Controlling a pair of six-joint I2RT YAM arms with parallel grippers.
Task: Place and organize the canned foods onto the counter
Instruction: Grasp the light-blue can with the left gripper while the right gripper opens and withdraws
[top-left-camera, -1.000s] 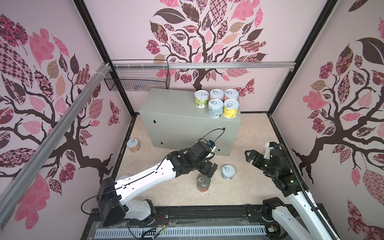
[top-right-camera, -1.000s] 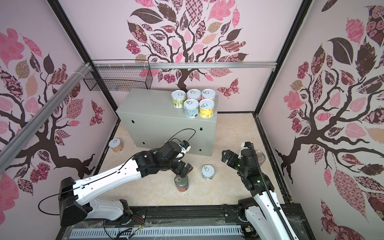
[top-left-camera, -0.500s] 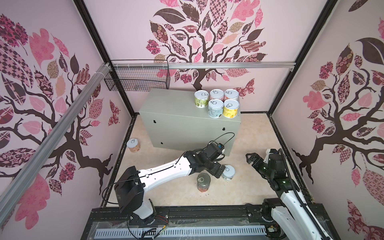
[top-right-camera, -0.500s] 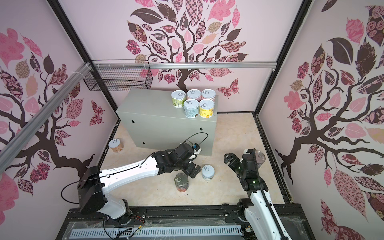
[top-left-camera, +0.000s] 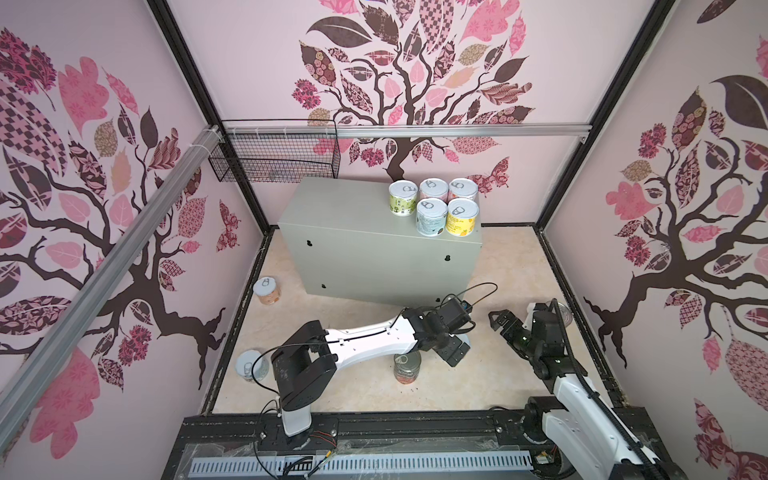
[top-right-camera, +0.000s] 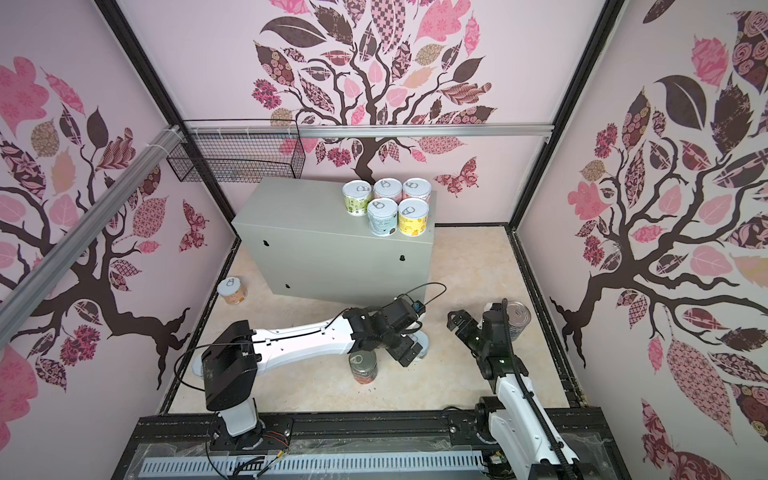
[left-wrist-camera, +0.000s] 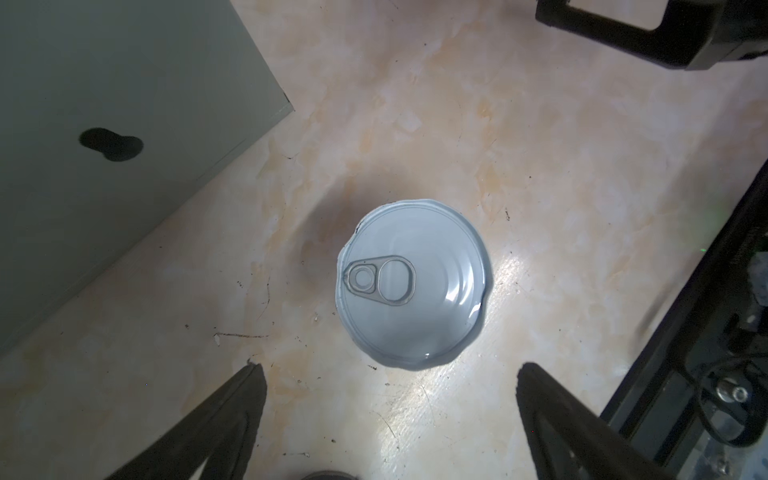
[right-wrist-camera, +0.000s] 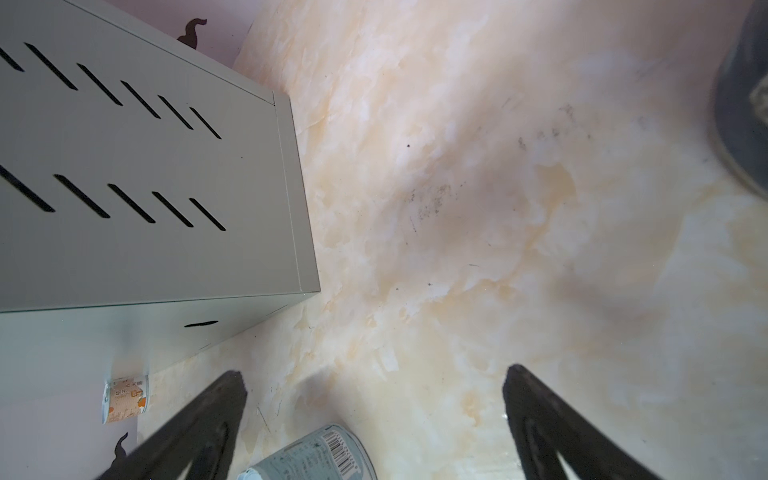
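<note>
Five short cans (top-left-camera: 432, 205) stand grouped on the right end of the grey counter (top-left-camera: 353, 232). On the floor a pale blue can (left-wrist-camera: 411, 286) stands upright below my left gripper (left-wrist-camera: 390, 368), which is open, its fingers apart from the can. In both top views the left gripper (top-left-camera: 455, 353) hides most of that can. A taller reddish can (top-left-camera: 407, 368) stands just beside it. My right gripper (top-left-camera: 500, 320) hangs open and empty over bare floor to the right. A dark can (top-right-camera: 517, 318) stands behind the right arm.
A peach can (top-left-camera: 266, 291) stands by the left wall and a pale can (top-left-camera: 249, 365) by the left arm's base. A black wire basket (top-left-camera: 274, 153) hangs on the back rail. The left half of the counter top is bare.
My left gripper has moved right, from above the reddish can to above the pale blue can. The right arm has sunk back a little. Both grippers stay open.
</note>
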